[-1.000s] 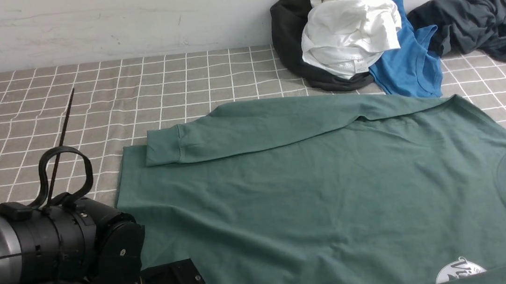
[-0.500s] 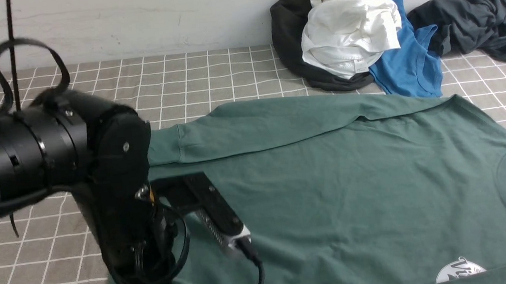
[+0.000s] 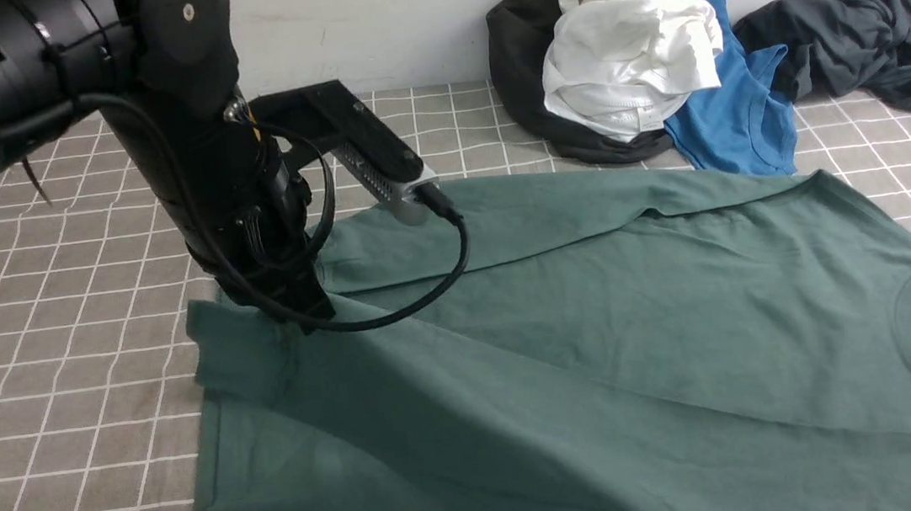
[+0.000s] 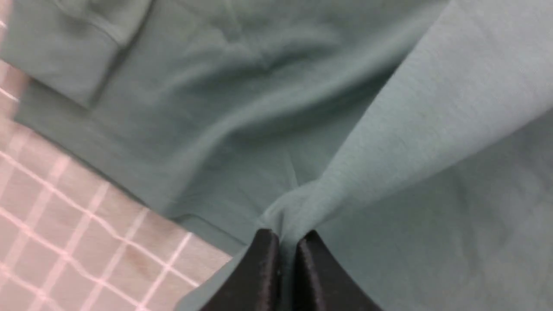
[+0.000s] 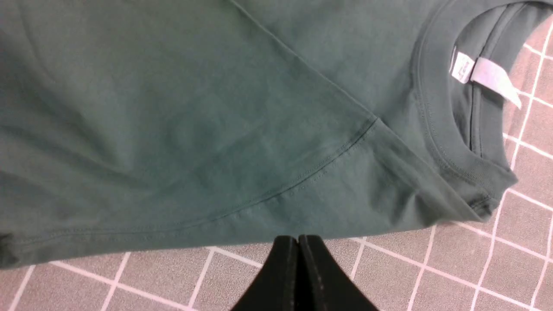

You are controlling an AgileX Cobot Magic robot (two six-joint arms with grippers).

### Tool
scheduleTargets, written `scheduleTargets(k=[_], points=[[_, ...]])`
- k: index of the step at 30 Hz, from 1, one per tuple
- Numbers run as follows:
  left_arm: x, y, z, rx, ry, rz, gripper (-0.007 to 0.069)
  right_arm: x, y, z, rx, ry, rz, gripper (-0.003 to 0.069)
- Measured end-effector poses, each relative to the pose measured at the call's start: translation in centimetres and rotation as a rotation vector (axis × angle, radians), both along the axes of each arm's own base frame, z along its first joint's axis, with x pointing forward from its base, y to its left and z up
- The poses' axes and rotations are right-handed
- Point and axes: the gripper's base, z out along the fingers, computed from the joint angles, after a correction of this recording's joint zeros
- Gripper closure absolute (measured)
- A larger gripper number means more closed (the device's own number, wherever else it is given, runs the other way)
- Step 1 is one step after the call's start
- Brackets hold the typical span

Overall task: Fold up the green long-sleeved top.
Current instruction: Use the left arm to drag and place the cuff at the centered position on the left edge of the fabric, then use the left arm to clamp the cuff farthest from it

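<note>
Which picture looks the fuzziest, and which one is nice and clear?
Left wrist view: fuzziest, the green top and checked cloth smeared and washed pale. Right wrist view: clearest, collar stitching and white label sharp. Front view: evenly lit, mostly crisp.

A grey tablecloth (image 3: 56, 399) with a white grid lies below a white wall (image 3: 396, 16). At the far right sit 4 crumpled garments: black (image 3: 515, 54), white (image 3: 630, 59) on top of it, blue (image 3: 734, 125), and charcoal (image 3: 857, 44) furthest right.

Grey checked cloth (image 3: 43, 273) bears the green long-sleeved top (image 3: 600, 342), heaped clothes (image 3: 630, 59), a charcoal garment (image 3: 857, 44).
</note>
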Motion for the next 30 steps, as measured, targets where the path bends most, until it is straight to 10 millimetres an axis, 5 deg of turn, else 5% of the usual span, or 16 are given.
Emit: scheduleTargets(k=[6, 13, 17, 23, 30], points=[[3.0, 1.8, -5.9, 0.032, 0.159, 0.143, 0.0598, 0.4, 0.4, 0.3, 0.033, 0.012, -0.025, 0.0673], [4.5, 2.5, -8.2, 0.046, 0.152, 0.223, 0.0510, 3.7, 2.3, 2.1, 0.030, 0.044, -0.007, 0.0673], [4.8, 2.4, -8.3, 0.034, 0.134, 0.264, 0.0402, 5.6, 3.3, 2.4, 0.016, 0.058, 0.011, 0.0673], [6.7, 3.3, -5.3, -0.042, 0.054, 0.413, 0.0126, 10.6, 5.7, 3.4, -0.008, 0.037, 0.046, 0.0673], [10.1, 6.7, -4.0, -0.228, -0.020, 0.566, 0.0063, 16.0, 6.7, 3.4, 0.002, -0.014, 0.014, 0.0673]])
